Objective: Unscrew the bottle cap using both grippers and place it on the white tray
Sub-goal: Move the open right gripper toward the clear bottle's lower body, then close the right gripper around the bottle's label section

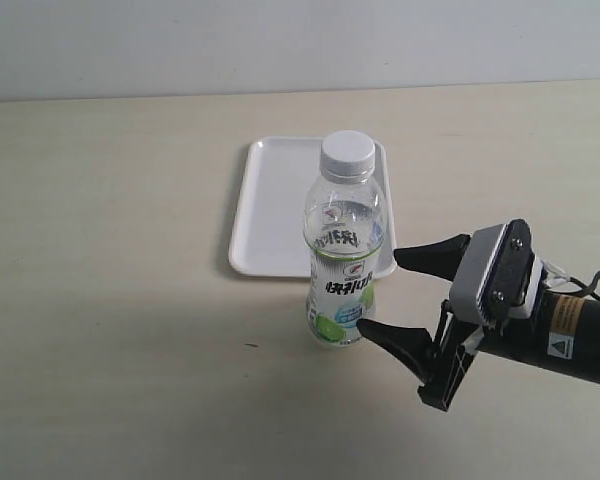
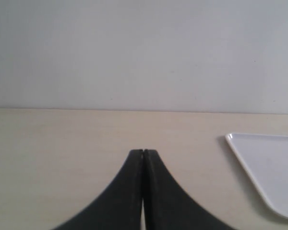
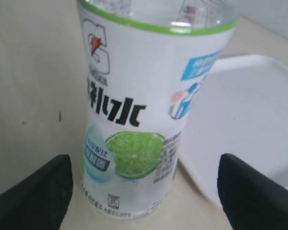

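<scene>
The clear bottle [image 1: 344, 270] with its white-and-green lime label stands upright on the table just in front of the white tray [image 1: 270, 210]. Its white ribbed cap [image 1: 347, 154] sits on the neck. My right gripper [image 1: 382, 294] is open, its black fingers spread either side of the bottle's lower right, apart from it. In the right wrist view the bottle [image 3: 139, 120] fills the space ahead of the open right gripper [image 3: 144, 167], with the tray [image 3: 240, 124] beside it. The left gripper [image 2: 143, 152] is shut on nothing and is out of the exterior view.
A pale wooden table [image 1: 110, 300] carries everything, and a light wall rises behind it. One corner of the tray [image 2: 269, 167] shows in the left wrist view.
</scene>
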Robot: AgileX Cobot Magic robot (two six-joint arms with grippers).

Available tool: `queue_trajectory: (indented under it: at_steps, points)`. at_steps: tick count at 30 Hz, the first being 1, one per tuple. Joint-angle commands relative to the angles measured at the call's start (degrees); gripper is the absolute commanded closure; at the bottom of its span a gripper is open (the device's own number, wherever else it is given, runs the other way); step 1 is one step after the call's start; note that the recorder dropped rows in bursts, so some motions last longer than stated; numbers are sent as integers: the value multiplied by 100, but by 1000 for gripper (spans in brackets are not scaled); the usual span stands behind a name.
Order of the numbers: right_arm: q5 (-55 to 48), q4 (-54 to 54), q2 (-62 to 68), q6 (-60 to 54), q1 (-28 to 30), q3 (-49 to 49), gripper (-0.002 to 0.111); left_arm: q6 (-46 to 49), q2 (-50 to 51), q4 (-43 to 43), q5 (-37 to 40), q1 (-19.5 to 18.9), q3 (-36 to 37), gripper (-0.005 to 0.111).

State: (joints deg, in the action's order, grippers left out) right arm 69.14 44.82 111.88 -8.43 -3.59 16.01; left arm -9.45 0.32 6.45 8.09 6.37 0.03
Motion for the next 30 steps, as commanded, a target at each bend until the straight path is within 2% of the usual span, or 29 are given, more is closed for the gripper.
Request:
queue_trajectory:
  at_steps: [1,7,13,30]
  points:
    - [82,194,18,122,-12,177,29,22,-32,-15,-4,40,-3,107]
    - [82,558,105,227,-12,470,29,22,-32,-15,-4,40,-3,107]
    - [82,504,432,-198,-12,512,29,22,-32,-15,-4,40,-3,107]
    - [82,860,791,-288,-28,1095,30,22,-32,-15,-4,40,-3,107]
